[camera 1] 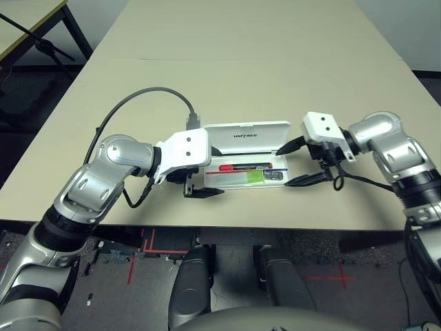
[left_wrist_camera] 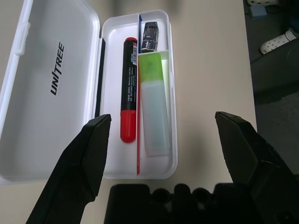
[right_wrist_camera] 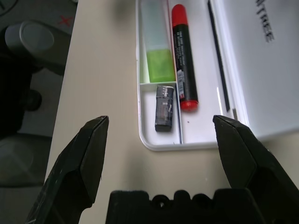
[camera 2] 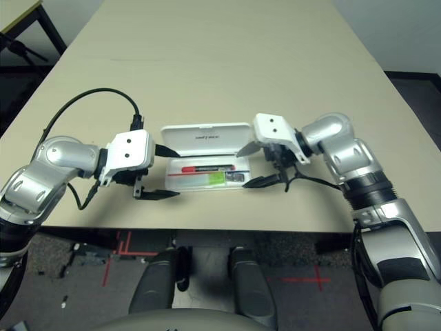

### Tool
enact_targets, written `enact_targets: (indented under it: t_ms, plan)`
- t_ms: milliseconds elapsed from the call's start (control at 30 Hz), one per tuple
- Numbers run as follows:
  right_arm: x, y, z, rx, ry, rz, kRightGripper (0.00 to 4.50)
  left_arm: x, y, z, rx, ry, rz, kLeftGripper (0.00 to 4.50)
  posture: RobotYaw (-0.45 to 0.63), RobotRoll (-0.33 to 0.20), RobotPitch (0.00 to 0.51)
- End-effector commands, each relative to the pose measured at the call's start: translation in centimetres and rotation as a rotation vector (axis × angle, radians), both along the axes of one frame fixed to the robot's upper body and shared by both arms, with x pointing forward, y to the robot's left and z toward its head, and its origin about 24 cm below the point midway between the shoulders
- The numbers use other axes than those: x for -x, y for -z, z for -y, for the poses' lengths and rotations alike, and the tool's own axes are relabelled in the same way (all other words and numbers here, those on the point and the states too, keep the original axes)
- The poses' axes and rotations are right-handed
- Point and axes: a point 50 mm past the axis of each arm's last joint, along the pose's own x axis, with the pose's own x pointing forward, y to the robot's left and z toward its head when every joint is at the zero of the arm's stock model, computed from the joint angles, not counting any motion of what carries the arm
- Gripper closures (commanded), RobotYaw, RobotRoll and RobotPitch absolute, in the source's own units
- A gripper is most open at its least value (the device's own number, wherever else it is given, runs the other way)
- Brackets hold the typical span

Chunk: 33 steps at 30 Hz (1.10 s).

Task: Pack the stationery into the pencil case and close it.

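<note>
A beige desk [camera 1: 241, 62] carries the scene. A second desk [camera 1: 27, 21] stands at the far left, over dark floor [camera 1: 138, 276] with red tape marks [camera 1: 155, 248].

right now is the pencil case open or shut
Open. The pencil case has its lid swung open, lettering showing, and the red marker lies uncovered in the tray.

The pencil case [camera 1: 251, 162] lies open near the front edge of the surface [camera 1: 248, 62], lid [camera 1: 247, 133] swung back toward twelve o'clock. In the tray, the marker [camera 1: 242, 166] lies lengthwise along the lid side. The flat stick [left_wrist_camera: 154, 109] lies beside it on the six o'clock side. The small block [camera 1: 275, 176] sits at the tray's three o'clock end. The left claw [camera 1: 204, 192] stands at nine o'clock of the case, the right claw [camera 1: 295, 163] at three o'clock.
</note>
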Motion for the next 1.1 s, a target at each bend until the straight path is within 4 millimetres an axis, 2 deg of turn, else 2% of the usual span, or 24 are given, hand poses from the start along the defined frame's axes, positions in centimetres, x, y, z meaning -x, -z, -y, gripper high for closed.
enact_targets:
  t_ms: [33,233,400,567,767,867,1100]
  plan:
    - [0.9,-0.9,2.5,-0.065,0.08,-0.013,0.07,0.3,0.1,0.1,-0.013,0.003,0.004,0.0,0.09,0.0,0.159]
    - [2.8,-1.0,6.2,-0.067,0.232,-0.087,0.07,0.3,0.3,0.1,-0.007,0.006,-0.005,0.0,0.06,0.0,0.162]
    - [4.1,-1.5,8.0,-0.057,0.306,-0.09,0.07,0.0,0.4,0.1,-0.007,0.009,-0.012,0.0,0.04,0.0,0.164]
    - [4.5,-2.1,8.6,-0.062,0.343,-0.084,0.07,-0.2,0.7,-0.1,-0.003,0.002,-0.027,0.0,0.02,0.0,0.165]
    - [4.6,-1.7,8.2,-0.075,0.34,-0.092,0.07,-0.3,1.5,-1.0,-0.016,-0.037,-0.067,0.0,0.02,0.0,0.166]
    - [4.6,-1.5,8.0,-0.081,0.333,-0.092,0.0,-0.5,2.0,-2.4,-0.073,-0.104,-0.09,0.59,0.02,0.0,0.166]
    - [4.3,-1.7,7.6,-0.086,0.319,-0.081,0.0,-1.5,2.1,-6.6,-0.249,-0.297,-0.085,3.33,0.02,0.0,0.162]
